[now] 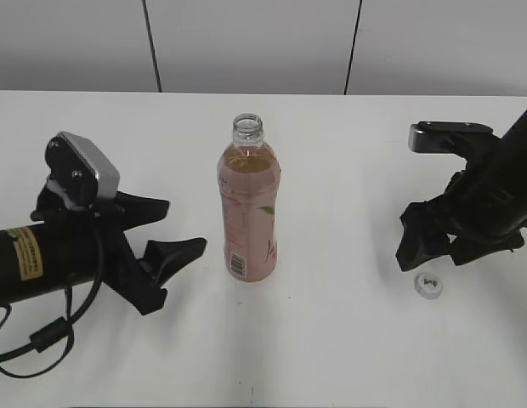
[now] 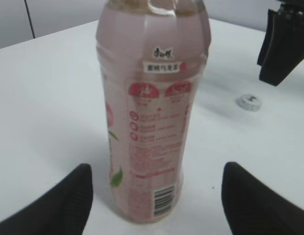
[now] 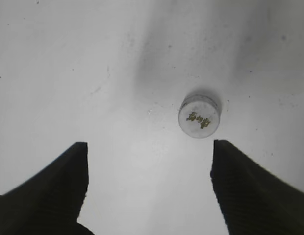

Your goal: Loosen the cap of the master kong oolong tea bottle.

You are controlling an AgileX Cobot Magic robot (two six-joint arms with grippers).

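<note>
The master kong oolong tea bottle (image 1: 249, 208) stands upright near the middle of the white worktop (image 1: 331, 340), neck open, no cap on it. Amber tea fills it to approx. the shoulder; pink label w/ barcode at the lower left side faces the exterior view.

The cap (image 1: 428, 286) lies on the worktop well to the right of the bottle, top side up w/ the small dark mark showing. It's apart from the bottle and not touching anything.

My left gripper (image 1: 166, 228) lies low at the left, jaws spread wide and holding nothing, pointed toward the bottle. In the left wrist view the bottle (image 2: 152, 110) stands between and beyond my two finger tips (image 2: 59, 205), not touching either. The cap (image 2: 250, 102) shows small in the background on the right there.

My right gripper (image 1: 433, 245) hangs just above the worktop at the right, close to the cap. Jaws are parted and empty. In the right wrist view the cap (image 3: 200, 117) sits just ahead of my right-hand finger (image 3: 255, 191), nearer that one than the other, w/ a gap between cap and finger.
</note>
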